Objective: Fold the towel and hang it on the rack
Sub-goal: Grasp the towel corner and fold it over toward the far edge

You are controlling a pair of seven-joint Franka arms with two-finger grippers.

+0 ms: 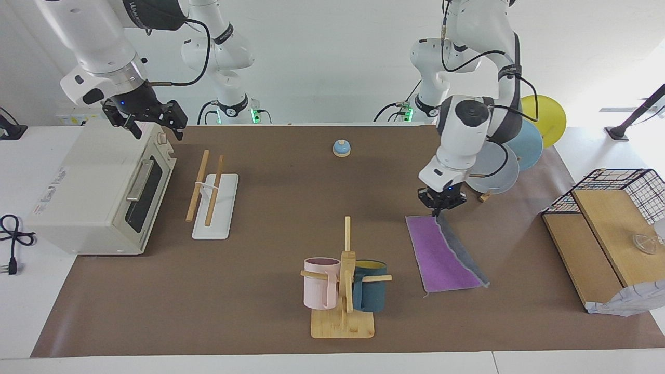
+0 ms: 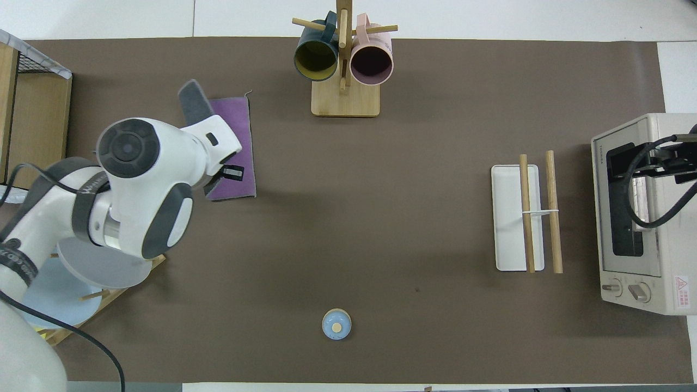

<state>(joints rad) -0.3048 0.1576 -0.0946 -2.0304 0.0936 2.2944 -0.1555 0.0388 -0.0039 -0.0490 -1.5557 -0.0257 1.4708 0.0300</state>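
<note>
- The left hand (image 1: 440, 206) hangs low over the towel (image 1: 442, 254), its fingertips pinched together on a corner of the cloth.
- From that hand the towel runs down and away from the robots: the held edge is drawn over the rest, so a strip of dark grey underside shows along the side toward the left arm's end of the bench (image 1: 270, 311), with the purple face beside it.
- The part of the towel farthest from the robots lies flat on the bench; in the overhead view the arm covers much of it, and only a purple strip (image 2: 239, 147) and a grey flap show.
- The rack (image 1: 212, 195), two wooden rods on a white base, stands well apart from the left hand, toward the right arm's end of the bench, with nothing hung on it.
- The right hand (image 1: 150, 122) hovers over the top of the toaster oven (image 1: 98, 192), fingers spread apart and holding nothing; this arm waits. The rack is just beside the oven.
- The mug tree (image 1: 344, 291) near the towel carries a pink mug (image 1: 318, 283) and a teal mug (image 1: 370, 291), one on each side.
- A plate stand beside the left hand holds a grey plate (image 1: 493, 169), a blue one and a yellow one on edge.
</note>
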